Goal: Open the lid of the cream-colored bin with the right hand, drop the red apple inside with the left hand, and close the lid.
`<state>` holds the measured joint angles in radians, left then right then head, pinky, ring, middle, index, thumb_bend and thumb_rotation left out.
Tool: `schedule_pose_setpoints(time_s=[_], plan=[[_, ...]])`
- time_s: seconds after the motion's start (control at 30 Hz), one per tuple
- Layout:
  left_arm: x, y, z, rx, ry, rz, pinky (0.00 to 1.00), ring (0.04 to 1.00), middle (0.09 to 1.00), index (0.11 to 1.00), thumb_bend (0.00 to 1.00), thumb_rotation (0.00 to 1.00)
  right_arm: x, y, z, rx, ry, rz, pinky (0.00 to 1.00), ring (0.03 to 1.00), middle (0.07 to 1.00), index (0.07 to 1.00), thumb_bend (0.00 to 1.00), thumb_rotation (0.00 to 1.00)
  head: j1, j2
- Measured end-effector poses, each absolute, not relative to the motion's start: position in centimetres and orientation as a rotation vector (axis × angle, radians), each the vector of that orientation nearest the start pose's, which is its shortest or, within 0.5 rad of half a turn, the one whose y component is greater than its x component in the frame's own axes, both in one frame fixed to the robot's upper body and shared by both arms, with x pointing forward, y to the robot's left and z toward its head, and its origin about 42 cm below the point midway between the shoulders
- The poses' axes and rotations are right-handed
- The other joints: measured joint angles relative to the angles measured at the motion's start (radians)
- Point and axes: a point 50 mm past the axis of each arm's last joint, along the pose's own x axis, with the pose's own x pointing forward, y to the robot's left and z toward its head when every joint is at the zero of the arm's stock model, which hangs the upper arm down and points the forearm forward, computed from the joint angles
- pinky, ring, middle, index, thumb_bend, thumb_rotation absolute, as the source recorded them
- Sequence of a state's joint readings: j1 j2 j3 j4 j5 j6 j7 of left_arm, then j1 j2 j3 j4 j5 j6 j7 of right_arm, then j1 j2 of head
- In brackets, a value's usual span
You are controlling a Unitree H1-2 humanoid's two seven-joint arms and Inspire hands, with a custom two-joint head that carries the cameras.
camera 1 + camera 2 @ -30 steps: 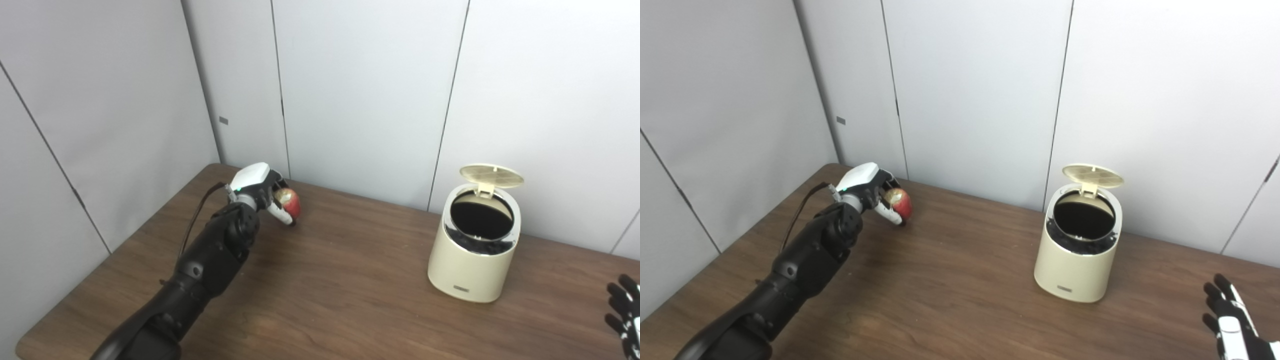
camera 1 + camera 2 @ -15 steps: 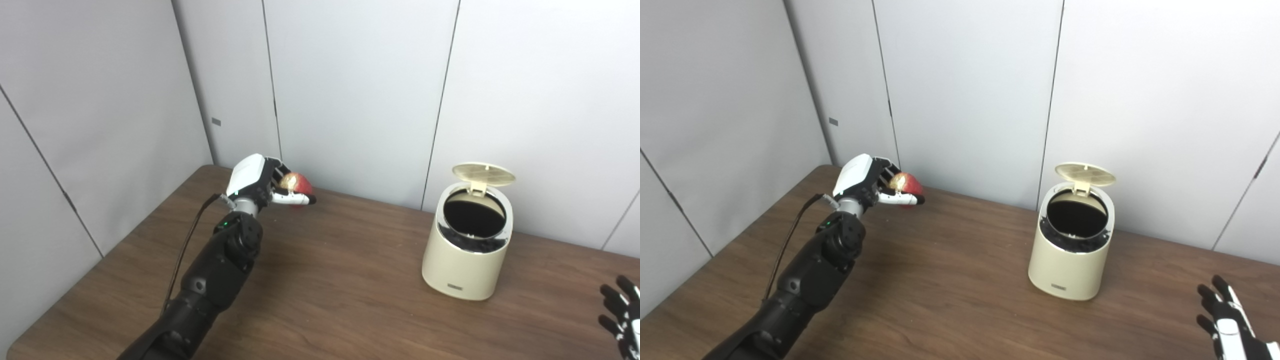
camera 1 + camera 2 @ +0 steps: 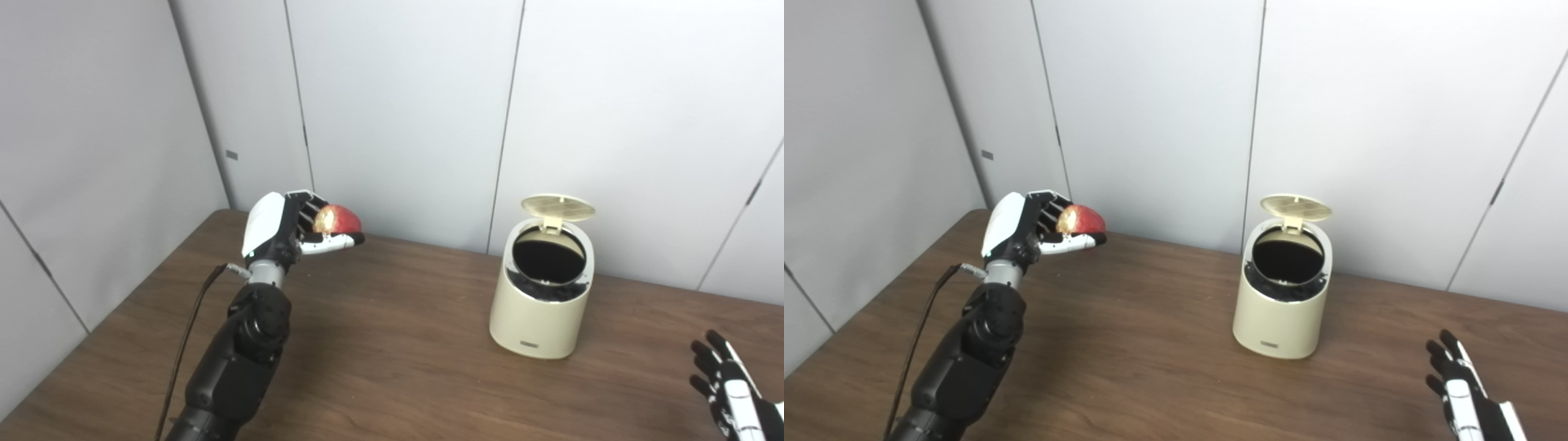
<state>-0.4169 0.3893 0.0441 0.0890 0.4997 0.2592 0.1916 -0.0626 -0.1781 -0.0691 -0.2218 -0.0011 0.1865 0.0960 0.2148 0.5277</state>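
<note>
The cream-colored bin (image 3: pixel 541 309) stands on the brown table with its round lid (image 3: pixel 557 207) tipped up and back, so the dark inside shows. My left hand (image 3: pixel 282 229) is raised above the table's far left part, shut on the red apple (image 3: pixel 335 219), which rests against its curled fingers. The apple is well to the left of the bin and a little higher than its rim. At the bottom right corner my right hand (image 3: pixel 1461 392) hovers over the table with its fingers spread and nothing in it, apart from the bin.
Grey wall panels (image 3: pixel 398 110) close off the back and the left side just behind the table (image 3: pixel 398 367). A black cable (image 3: pixel 190 331) hangs along my left forearm. The table's left edge runs near that arm.
My left hand has lifted the apple off the table and turned its palm to the right. The camera has swung right, so the bin and the right hand sit differently in the picture.
</note>
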Motion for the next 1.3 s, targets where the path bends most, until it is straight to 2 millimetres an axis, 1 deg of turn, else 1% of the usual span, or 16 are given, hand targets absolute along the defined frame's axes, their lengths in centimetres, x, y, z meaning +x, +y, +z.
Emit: schedule_pose_setpoints(time_s=[0.1, 0.17, 0.2, 0.23, 0.33, 0.4, 0.47, 0.53, 0.6, 0.67, 0.8, 0.9, 1.0, 1.1, 1.23, 1.3], plan=[[40.0, 33.0, 24.2, 0.81, -0.204, 0.398, 0.36, 0.444, 0.499, 0.482, 0.48, 0.0, 30.0, -27.2, 16.3, -0.182, -0.095, 0.036, 0.89, 0.941, 0.928, 0.96, 0.42, 1.0, -0.02, 0.0], [39.5, 32.4, 24.4, 0.798, -0.224, 0.393, 0.36, 0.442, 0.498, 0.485, 0.48, 0.0, 30.1, -27.3, 15.8, -0.181, -0.094, 0.033, 0.88, 0.936, 0.928, 0.958, 0.45, 1.0, -0.061, 0.005], [39.2, 32.0, 24.4, 0.791, -0.233, 0.389, 0.37, 0.443, 0.496, 0.486, 0.48, 0.0, 30.1, -27.4, 15.5, -0.18, -0.088, 0.031, 0.88, 0.934, 0.927, 0.954, 0.47, 1.0, -0.061, 0.003], [39.0, 31.5, 24.4, 0.781, -0.242, 0.384, 0.37, 0.447, 0.496, 0.484, 0.48, 0.0, 30.2, -27.5, 15.2, -0.18, -0.089, 0.03, 0.88, 0.934, 0.928, 0.954, 0.48, 1.0, -0.078, 0.005], [38.5, 30.1, 24.3, 0.764, -0.259, 0.364, 0.38, 0.45, 0.499, 0.478, 0.48, 0.0, 30.3, -27.6, 14.4, -0.183, -0.081, 0.022, 0.83, 0.914, 0.914, 0.939, 0.5, 1.0, -0.12, -0.002], [38.6, 29.2, 24.0, 0.758, -0.261, 0.346, 0.37, 0.452, 0.506, 0.476, 0.48, 0.0, 30.3, -27.5, 14.2, -0.188, -0.088, 0.019, 0.83, 0.913, 0.913, 0.935, 0.5, 1.0, -0.159, -0.008], [38.6, 28.5, 23.8, 0.751, -0.264, 0.331, 0.37, 0.45, 0.506, 0.478, 0.48, 0.0, 30.3, -27.3, 14.3, -0.188, -0.094, 0.018, 0.84, 0.916, 0.913, 0.934, 0.51, 1.0, -0.16, -0.008], [38.6, 28.0, 23.7, 0.753, -0.274, 0.316, 0.35, 0.44, 0.501, 0.489, 0.48, 0.0, 30.4, -27.0, 14.2, -0.188, -0.1, 0.016, 0.85, 0.913, 0.905, 0.929, 0.53, 1.0, -0.195, -0.008], [38.6, 27.7, 23.7, 0.759, -0.296, 0.3, 0.35, 0.438, 0.502, 0.49, 0.48, 0.0, 30.4, -26.7, 14.2, -0.181, -0.105, 0.013, 0.88, 0.921, 0.907, 0.931, 0.54, 1.0, -0.228, -0.005], [38.6, 27.2, 23.6, 0.765, -0.304, 0.292, 0.34, 0.437, 0.51, 0.492, 0.48, 0.0, 30.4, -26.3, 14.2, -0.171, -0.107, 0.004, 0.91, 0.927, 0.909, 0.935, 0.54, 1.0, -0.238, -0.003], [38.3, 26.2, 23.0, 0.755, -0.315, 0.262, 0.31, 0.432, 0.552, 0.493, 0.47, 0.0, 30.4, -25.5, 14.1, -0.163, -0.109, -0.004, 0.91, 0.924, 0.907, 0.934, 0.55, 1.0, -0.264, 0.002], [37.8, 25.2, 22.8, 0.767, -0.339, 0.222, 0.32, 0.436, 0.563, 0.487, 0.47, 0.0, 30.4, -25.2, 14.1, -0.16, -0.109, -0.008, 0.91, 0.926, 0.91, 0.937, 0.56, 1.0, -0.273, 0.003], [37.7, 24.4, 23.0, 0.773, -0.364, 0.198, 0.35, 0.446, 0.553, 0.475, 0.47, 0.0, 30.5, -25.2, 14.1, -0.163, -0.111, -0.011, 0.89, 0.922, 0.91, 0.936, 0.56, 1.0, -0.285, 0.008], [37.8, 23.8, 23.2, 0.764, -0.371, 0.185, 0.36, 0.446, 0.552, 0.478, 0.47, 0.0, 30.5, -24.9, 14.1, -0.161, -0.113, -0.014, 0.87, 0.917, 0.907, 0.932, 0.55, 1.0, -0.293, 0.011], [38.2, 22.6, 23.7, 0.747, -0.394, 0.165, 0.36, 0.444, 0.55, 0.482, 0.47, 0.0, 30.5, -24.4, 14.1, -0.16, -0.115, -0.01, 0.87, 0.918, 0.908, 0.929, 0.54, 1.0, -0.301, 0.014], [38.5, 21.7, 24.2, 0.733, -0.409, 0.155, 0.34, 0.435, 0.549, 0.485, 0.47, 0.0, 30.6, -24.2, 14.2, -0.165, -0.117, -0.009, 0.87, 0.92, 0.907, 0.928, 0.55, 1.0, -0.308, 0.015]])
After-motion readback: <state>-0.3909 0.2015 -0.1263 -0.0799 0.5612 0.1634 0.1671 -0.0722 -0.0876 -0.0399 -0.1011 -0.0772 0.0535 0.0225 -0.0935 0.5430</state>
